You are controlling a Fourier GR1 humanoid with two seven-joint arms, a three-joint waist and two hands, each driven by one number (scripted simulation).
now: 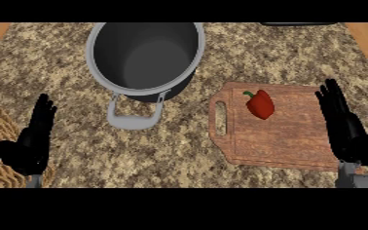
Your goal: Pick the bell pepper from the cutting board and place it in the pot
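Observation:
A red bell pepper (261, 104) with a green stem lies on the upper left part of a wooden cutting board (280, 136). A grey pot (146, 53) with nothing inside stands at the upper left of the counter, its handle (134, 116) pointing toward me. My right hand (343, 124) is open, fingers straight, over the board's right edge, well right of the pepper. At the lower left my left hand (32, 139) rests open with fingers up, away from both.
A speckled stone counter (173, 151) fills the view. The rim of a woven basket (10, 170) shows at the lower left edge beside my left hand. A dark object (298, 24) sits at the top right edge.

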